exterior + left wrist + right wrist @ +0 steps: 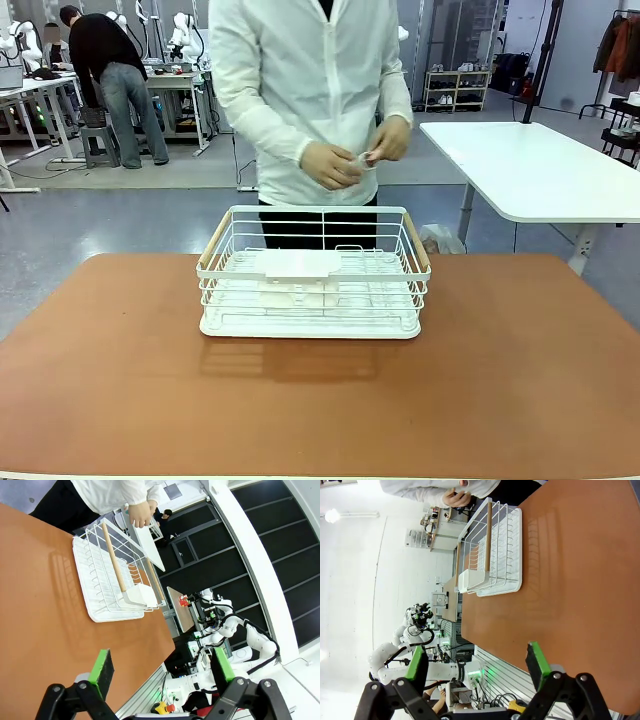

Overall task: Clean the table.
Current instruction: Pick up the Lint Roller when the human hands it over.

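Note:
The reddish-brown table [520, 380] spreads across the front view, with a white wire basket [314, 272] standing near its far edge. A person in a white shirt stands behind the basket, both hands [345, 162] together at waist height holding something small and pale. In the left wrist view my left gripper [162, 667] is open above the table's [35, 605] near edge, nothing between its green pads; the basket [112, 580] lies ahead. In the right wrist view my right gripper [477, 662] is open over the table's [580, 590] near edge, the basket [492, 555] farther off.
A white-topped table [540, 170] stands at the back right. Wooden handles run along the basket's two short sides. Another person bends over a bench at the far left. Broad bare tabletop lies in front of and beside the basket.

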Controlling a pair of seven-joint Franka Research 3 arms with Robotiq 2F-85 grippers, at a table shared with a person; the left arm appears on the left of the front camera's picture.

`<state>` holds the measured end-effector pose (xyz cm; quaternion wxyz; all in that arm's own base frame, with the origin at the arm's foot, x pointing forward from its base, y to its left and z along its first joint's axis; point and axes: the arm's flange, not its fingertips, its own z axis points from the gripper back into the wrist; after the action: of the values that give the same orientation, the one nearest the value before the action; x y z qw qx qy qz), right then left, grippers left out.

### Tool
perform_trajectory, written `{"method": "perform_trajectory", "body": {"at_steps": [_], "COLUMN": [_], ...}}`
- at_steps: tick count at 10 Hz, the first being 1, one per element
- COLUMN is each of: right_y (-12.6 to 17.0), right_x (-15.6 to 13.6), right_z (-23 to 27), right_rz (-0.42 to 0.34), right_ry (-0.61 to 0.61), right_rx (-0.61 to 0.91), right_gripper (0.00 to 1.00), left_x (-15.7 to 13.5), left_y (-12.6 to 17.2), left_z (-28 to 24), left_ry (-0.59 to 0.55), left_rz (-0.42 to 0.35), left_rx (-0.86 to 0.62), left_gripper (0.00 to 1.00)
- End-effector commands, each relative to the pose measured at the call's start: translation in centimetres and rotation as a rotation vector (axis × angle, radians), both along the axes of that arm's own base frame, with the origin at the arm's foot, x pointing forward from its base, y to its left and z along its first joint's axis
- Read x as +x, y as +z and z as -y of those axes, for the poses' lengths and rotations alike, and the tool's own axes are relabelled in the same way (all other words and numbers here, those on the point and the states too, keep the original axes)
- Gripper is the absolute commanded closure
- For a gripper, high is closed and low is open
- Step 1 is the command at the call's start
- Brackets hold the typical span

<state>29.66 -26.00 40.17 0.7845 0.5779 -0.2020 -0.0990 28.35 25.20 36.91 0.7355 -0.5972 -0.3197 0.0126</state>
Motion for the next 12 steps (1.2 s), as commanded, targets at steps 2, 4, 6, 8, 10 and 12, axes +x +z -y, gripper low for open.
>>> {"method": "perform_trajectory", "body": {"at_steps": [2, 4, 6, 8, 10, 12], "right_y": [0.22, 0.22, 0.22, 0.22, 0.22, 0.22], "right_x": [-0.27, -0.27, -0.27, -0.27, -0.27, -0.27], "right_z": [-0.05, -0.05, -0.05, -0.05, -0.05, -0.05], "right_rz": [0.022, 0.022, 0.022, 0.022, 0.022, 0.022], "right_ry": [0.006, 0.006, 0.006, 0.006, 0.006, 0.006], "right_rx": [-0.004, -0.004, -0.004, -0.004, -0.004, -0.004], "right_gripper": [0.00, 0.00, 0.00, 0.00, 0.00, 0.00], "left_x": [-0.27, -0.27, -0.27, -0.27, -0.27, -0.27], "left_y": [0.01, 0.01, 0.01, 0.01, 0.01, 0.01], "left_z": [-0.16, -0.16, -0.16, -0.16, -0.16, -0.16], "left_ry": [-0.002, -0.002, -0.002, -0.002, -0.002, -0.002], "left_rz": [0.020, 0.020, 0.020, 0.020, 0.020, 0.020], "left_rx": [-0.013, -0.013, -0.013, -0.013, -0.013, -0.013], "left_gripper": [0.00, 0.00, 0.00, 0.00, 0.00, 0.00]}}
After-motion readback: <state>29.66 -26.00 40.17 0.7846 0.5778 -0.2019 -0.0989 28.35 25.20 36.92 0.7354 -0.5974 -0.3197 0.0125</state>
